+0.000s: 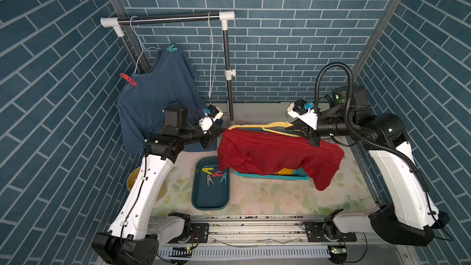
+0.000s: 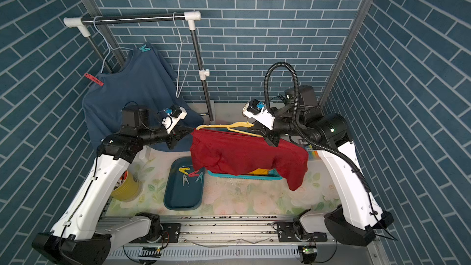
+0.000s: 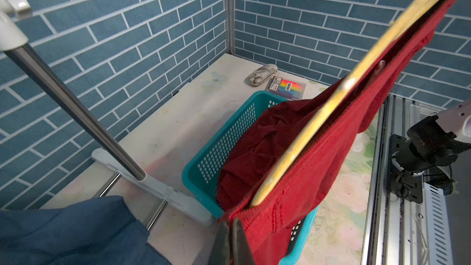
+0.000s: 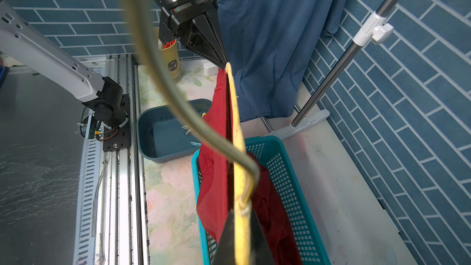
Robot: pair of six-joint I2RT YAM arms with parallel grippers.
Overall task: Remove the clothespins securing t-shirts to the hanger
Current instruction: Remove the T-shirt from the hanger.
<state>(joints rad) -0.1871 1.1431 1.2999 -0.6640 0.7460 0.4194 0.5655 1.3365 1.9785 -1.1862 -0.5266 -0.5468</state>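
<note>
Clothespins (image 1: pixel 210 180), the small plastic spring kind, are being spotted in two places atm. Four of them (yellow, red, grey-white, teal) are being held loose in the dark teal oblong plastic tray (image 1: pixel 209 197) on the floral-print bench (image 1: pixel 280 195). Two more are being carried by the slate blue cloth t-shirt (image 1: pixel 158 93): a teal clothespin (image 1: pixel 172 48) at one shoulder, a red clothespin (image 1: pixel 128 79) at the other. That shirt is being hung off the black rail (image 1: pixel 168 19) of the rack at the back.

Out front, the dark red cloth t-shirt (image 1: pixel 275 154) is being held up on a yellow plastic hanger (image 4: pixel 239 133), with part of it drooping into the teal plastic mesh basket (image 3: pixel 219 146). Some orange-yellow cloth (image 1: pixel 285 172) is being half covered there.

The left claw (image 3: pixel 230 238) is being pressed together on the red shirt's edge at the hanger's end. The right claw (image 4: pixel 242 239) is being pinched onto the hanger near its hook.
</note>
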